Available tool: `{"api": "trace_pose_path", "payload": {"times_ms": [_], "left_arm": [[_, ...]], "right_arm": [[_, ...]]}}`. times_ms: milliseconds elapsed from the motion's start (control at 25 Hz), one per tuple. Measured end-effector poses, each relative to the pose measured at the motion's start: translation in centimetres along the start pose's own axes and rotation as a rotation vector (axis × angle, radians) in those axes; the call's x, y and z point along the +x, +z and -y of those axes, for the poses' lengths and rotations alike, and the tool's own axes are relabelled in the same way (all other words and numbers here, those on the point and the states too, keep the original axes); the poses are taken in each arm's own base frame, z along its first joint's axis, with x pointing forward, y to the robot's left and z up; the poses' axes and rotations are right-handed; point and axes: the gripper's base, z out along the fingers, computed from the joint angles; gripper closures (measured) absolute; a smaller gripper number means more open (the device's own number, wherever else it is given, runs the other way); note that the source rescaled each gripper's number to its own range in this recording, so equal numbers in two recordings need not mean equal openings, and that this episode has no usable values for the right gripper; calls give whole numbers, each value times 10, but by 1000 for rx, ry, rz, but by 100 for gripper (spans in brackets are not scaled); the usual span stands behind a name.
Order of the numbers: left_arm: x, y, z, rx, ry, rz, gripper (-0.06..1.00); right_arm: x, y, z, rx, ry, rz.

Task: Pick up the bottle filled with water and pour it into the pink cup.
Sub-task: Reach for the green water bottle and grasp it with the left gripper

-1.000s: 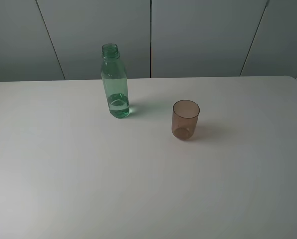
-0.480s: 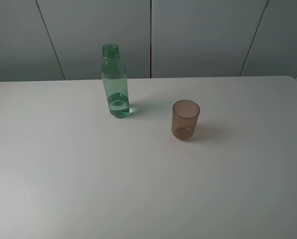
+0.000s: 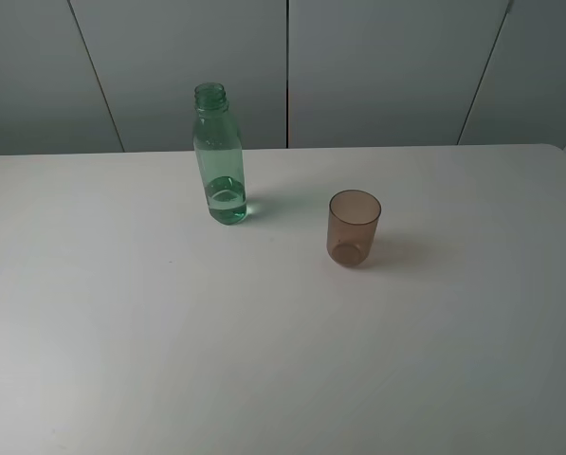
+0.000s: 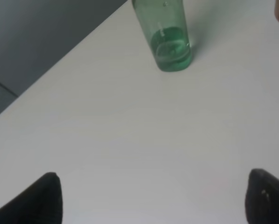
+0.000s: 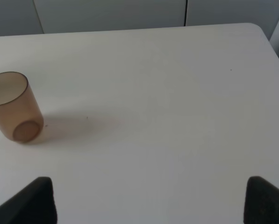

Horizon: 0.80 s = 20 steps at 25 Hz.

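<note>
White worktop (image 3: 121,332) carries the bottle (image 3: 219,161), upright, left of the cup (image 3: 355,227) and apart from it. The left end effector (image 4: 153,200), spread wide and empty, faces the bottle from well short and is probably the nearer arm.

Flat white table (image 3: 264,360), rounded far-right corner. Standing on it: green bottle (image 3: 219,166), upright, uncapped, rear-left of ctr, w/ some water at base. Translucent pink cup (image 3: 354,227), upright, right of bottle, nearer front, not touching.
</note>
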Motion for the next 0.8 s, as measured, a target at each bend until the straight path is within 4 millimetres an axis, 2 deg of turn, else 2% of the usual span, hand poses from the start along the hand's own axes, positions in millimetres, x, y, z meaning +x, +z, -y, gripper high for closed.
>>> {"api": "trace_pose_path", "payload": {"times_ms": [120,360,480,800], "left_arm": [[-1,20,-2,25,92,24,-6],[15,58,-1,5,115,94,-6],[15,71,-5,-18,135,119,-6],[24,130,-18,-5,77,49,-6]], "right_arm": [[0,0,0,0,0,0],[0,0,0,0,0,0],[0,0,0,0,0,0],[0,0,0,0,0,0]]}}
